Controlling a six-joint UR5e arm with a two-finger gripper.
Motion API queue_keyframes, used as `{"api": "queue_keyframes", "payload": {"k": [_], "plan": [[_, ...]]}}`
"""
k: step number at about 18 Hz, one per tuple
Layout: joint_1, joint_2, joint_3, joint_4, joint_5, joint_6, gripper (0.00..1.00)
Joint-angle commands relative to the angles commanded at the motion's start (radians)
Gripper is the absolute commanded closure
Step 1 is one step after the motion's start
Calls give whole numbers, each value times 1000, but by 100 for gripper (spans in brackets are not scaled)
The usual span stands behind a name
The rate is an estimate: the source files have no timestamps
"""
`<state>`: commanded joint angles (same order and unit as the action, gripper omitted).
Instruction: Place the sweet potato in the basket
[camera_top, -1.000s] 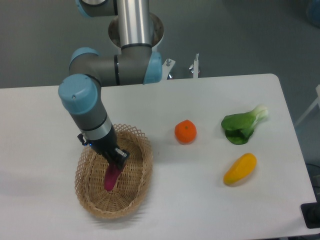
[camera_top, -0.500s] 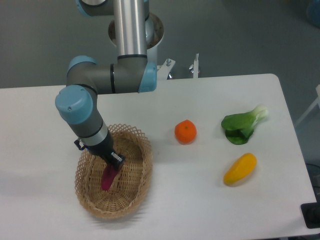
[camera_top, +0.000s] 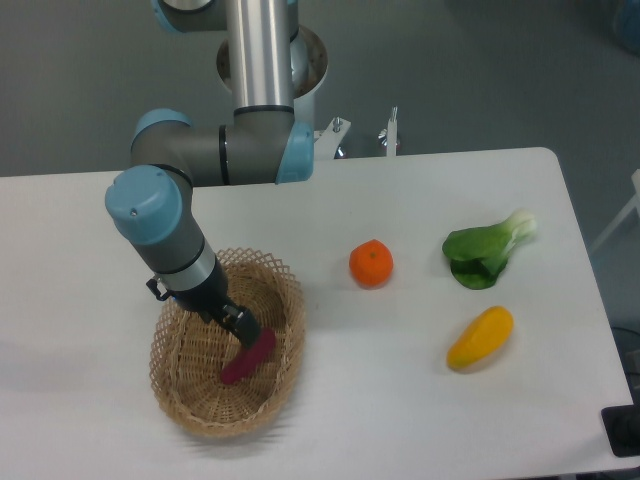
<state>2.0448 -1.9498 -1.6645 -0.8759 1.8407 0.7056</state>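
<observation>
The magenta-purple sweet potato (camera_top: 248, 358) lies slanted on the floor of the tan wicker basket (camera_top: 175, 385), its upper end pointing right towards the rim. My gripper (camera_top: 243, 327) reaches down into the basket right above the tuber's upper half. The dark fingers look parted, and the tuber rests on the wicker rather than hanging from them. The fingertips partly cover the tuber's top edge.
A round orange (camera_top: 371, 263) sits right of the basket. Further right lie a green bok choy (camera_top: 484, 254) and a yellow-orange oblong fruit (camera_top: 480, 337). A pale link of the arm shows at the table's back edge.
The sweet potato hung upright from the gripper before. It now lies tipped over to the right on the basket floor, and the gripper has shifted slightly within the basket.
</observation>
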Motion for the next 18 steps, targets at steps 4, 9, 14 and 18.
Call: {"api": "queue_keyframes", "payload": {"k": [4, 9, 14, 18], "plan": [[60, 26, 57, -2, -3, 12, 0], [164, 55, 121, -37, 2, 118, 0], [293, 138, 127, -124, -46, 360, 0], [394, 179, 134, -198, -143, 455, 0]]}}
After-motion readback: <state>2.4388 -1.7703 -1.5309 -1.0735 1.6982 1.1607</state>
